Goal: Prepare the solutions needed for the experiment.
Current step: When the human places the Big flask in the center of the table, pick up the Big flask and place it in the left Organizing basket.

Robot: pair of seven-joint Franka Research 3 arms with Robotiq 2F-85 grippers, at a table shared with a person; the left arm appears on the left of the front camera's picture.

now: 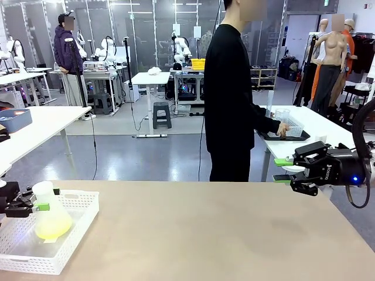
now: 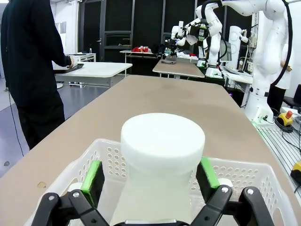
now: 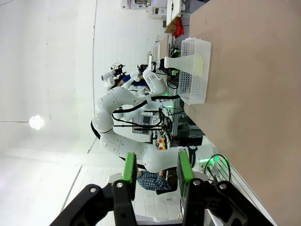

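A translucent conical flask [image 1: 50, 213] stands in a white perforated basket [image 1: 82, 202] at the table's left front corner. The solution [image 1: 53, 227] is a shallow bright yellow layer in the flask's bottom. My left gripper [image 1: 42, 202] is open, with its green pads either side of the flask's white neck [image 2: 162, 146]. A gap shows at the left pad [image 2: 91, 176], while the right pad lies close to the neck. My right gripper [image 1: 284, 171] hovers open above the table's right edge, holding nothing. The right wrist view shows the flask [image 3: 188, 61] and basket [image 3: 195, 89] far off.
A person in black [image 1: 231, 93] stands beyond the table's far edge, with a hand on a black tray [image 1: 287, 134] of containers on a side table at the right. The tan tabletop [image 1: 205, 228] stretches between the basket and my right gripper.
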